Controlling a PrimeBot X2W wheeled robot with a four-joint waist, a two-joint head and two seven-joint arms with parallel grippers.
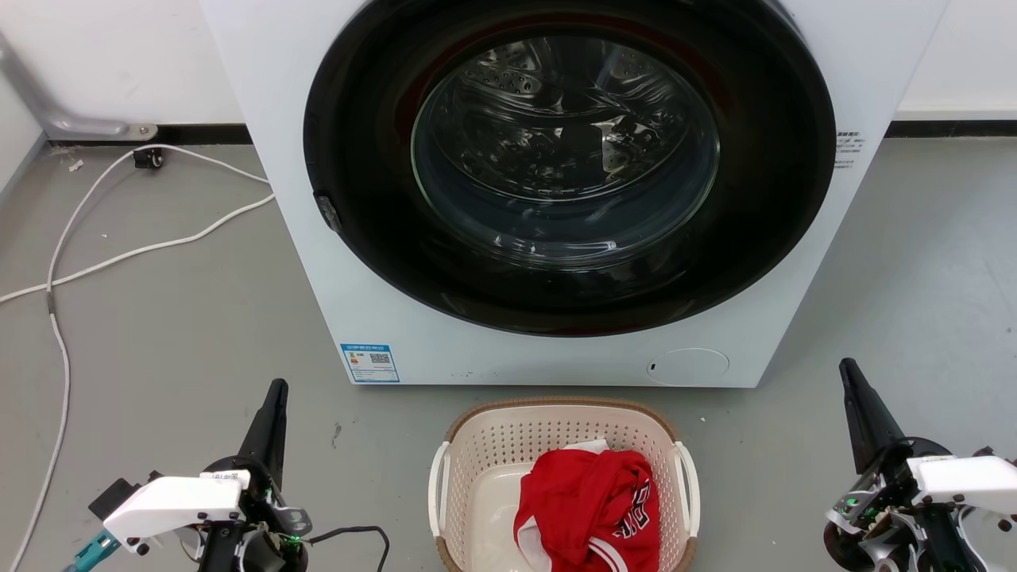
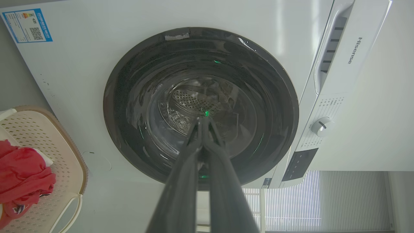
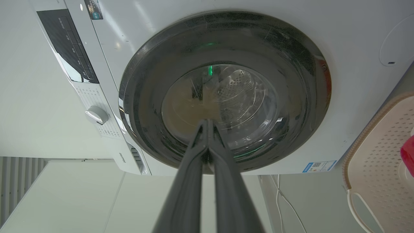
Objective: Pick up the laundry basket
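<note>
Standing on the floor [image 1: 199, 334], the laundry basket [image 1: 508, 445] sits just in front of the lower panel of the washing machine [image 1: 318, 262], well away from the floor's back edge at the wall and roughly midway between the two arms. Its near end runs off the bottom of the head view.

Gripper state: the left gripper [image 1: 276, 393] and the right gripper [image 1: 848, 373] each have their two fingers pressed together, holding nothing. Both point toward the machine door, well apart from the basket on either side.

Handling estimate: the perforated plastic shell is likely light and fairly stiff, though thin walls may flex if squeezed. The load is a red garment [image 1: 588, 508] with some white fabric, soft and of little weight; it lies toward the robot's right side, so the basket may tip slightly that way when lifted.

Recommended hold: take the left handle [image 1: 437, 488] and the right handle [image 1: 690, 485], one gripper to each. Both are narrow white loops standing just outside the brown rim. Open the fingers before approach, close around each loop, and raise both sides level. Smooth plastic may slip in a weak grip
</note>
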